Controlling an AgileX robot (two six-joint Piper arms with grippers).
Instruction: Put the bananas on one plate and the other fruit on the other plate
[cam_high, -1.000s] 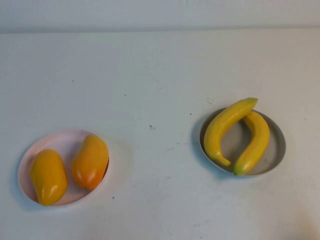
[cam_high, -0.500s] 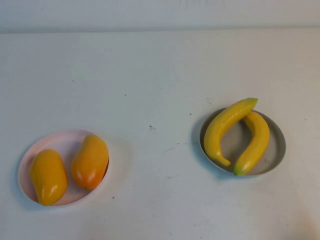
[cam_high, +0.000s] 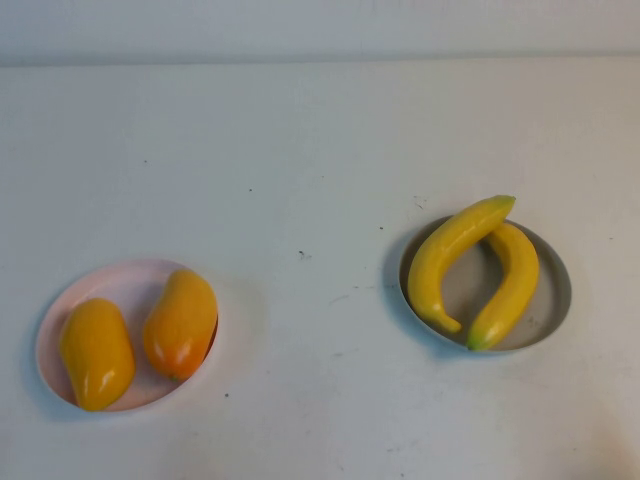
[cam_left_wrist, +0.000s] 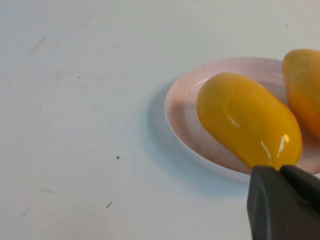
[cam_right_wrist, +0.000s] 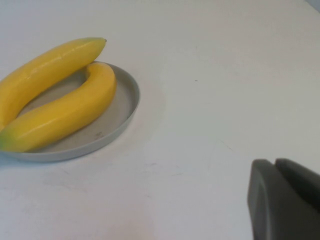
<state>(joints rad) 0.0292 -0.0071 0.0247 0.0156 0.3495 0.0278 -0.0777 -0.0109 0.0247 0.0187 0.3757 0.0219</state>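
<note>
Two yellow bananas (cam_high: 455, 258) (cam_high: 508, 285) lie curved together on the grey-blue plate (cam_high: 550, 310) at the right; they also show in the right wrist view (cam_right_wrist: 60, 112) on that plate (cam_right_wrist: 117, 122). Two mangoes lie on the pale pink plate (cam_high: 110, 285) at the left: the plain yellow-orange one (cam_high: 96, 352) and the blushed one (cam_high: 181, 322). The left wrist view shows the plain mango (cam_left_wrist: 247, 120) on the pink plate (cam_left_wrist: 182, 115). My left gripper (cam_left_wrist: 280, 172) is shut and empty beside that plate. My right gripper (cam_right_wrist: 274, 167) is shut and empty, away from the grey plate. Neither gripper shows in the high view.
The white table (cam_high: 310, 170) runs to a far edge at the back wall. A few small dark specks (cam_high: 303, 255) mark its middle.
</note>
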